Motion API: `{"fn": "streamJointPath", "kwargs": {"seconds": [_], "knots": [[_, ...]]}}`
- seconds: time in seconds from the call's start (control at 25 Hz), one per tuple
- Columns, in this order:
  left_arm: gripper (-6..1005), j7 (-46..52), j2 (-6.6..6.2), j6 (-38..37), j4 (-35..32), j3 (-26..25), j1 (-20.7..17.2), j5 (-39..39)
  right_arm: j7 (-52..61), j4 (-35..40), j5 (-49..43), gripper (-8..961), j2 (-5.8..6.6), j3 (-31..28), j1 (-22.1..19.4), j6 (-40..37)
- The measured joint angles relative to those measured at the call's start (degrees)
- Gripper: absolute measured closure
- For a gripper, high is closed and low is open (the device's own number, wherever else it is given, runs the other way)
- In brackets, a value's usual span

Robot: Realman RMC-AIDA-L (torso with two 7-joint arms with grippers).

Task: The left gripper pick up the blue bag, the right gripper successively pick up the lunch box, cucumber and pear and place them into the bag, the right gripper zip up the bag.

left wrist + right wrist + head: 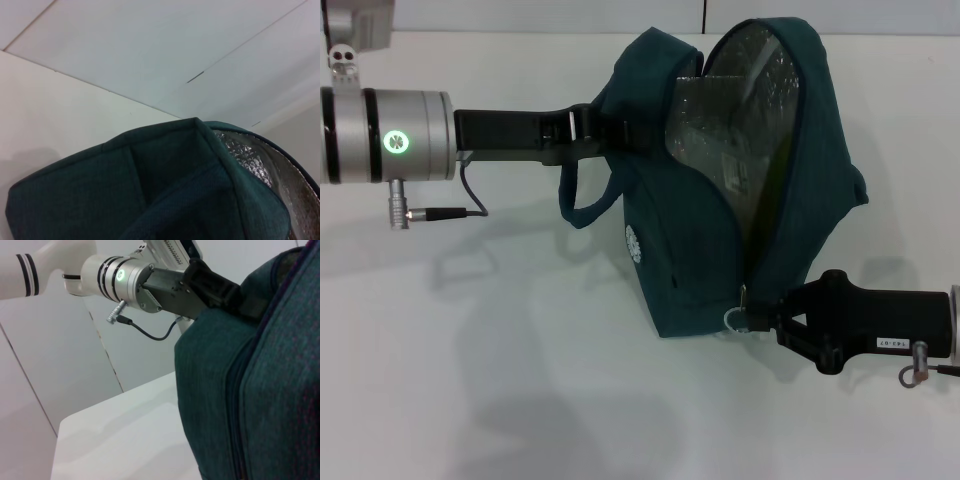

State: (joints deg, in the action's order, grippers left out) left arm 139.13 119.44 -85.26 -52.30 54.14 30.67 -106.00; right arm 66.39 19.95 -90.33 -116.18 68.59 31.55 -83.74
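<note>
I'm looking at a plain white tabletop (520, 400) with a white wall (150, 50) running behind its far edge. The bag (700, 250) is standing right of centre, its mouth gaping and showing the foil lining (740, 120). My left gripper (588, 125) is reaching in from the left and clenching the bag's top at the handle (582, 205). My right gripper (760, 318) is sitting low at the bag's near right corner, pinching at the zip pull (735, 318). Open tabletop is lying to the near left.
</note>
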Motion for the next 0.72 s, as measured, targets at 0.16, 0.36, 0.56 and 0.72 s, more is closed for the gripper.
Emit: {"fn": "streamJointPath", "kwargs": {"seconds": [0.16, 0.36, 0.56, 0.72], "knots": [[941, 0.0, 0.0, 0.0, 0.0, 0.0, 0.0, 0.0, -0.02, 0.0, 0.0, 911, 0.0, 0.37, 0.2, 0.06], [940, 0.0, 0.0, 0.0, 0.0, 0.0, 0.0, 0.0, -0.04, 0.19, 0.0, 947, 0.0, 0.4, -0.18, -0.25], [940, 0.0, 0.0, -0.1, 0.0, 0.0, -0.46, 0.45, 0.06, 0.67, 0.22, 946, 0.31, 0.0, -1.23, -1.22], [940, 0.0, 0.0, -0.18, 0.0, 0.0, -0.54, 0.53, -0.01, 1.41, 1.76, 946, 0.63, -0.17, -2.56, -2.74]]}}
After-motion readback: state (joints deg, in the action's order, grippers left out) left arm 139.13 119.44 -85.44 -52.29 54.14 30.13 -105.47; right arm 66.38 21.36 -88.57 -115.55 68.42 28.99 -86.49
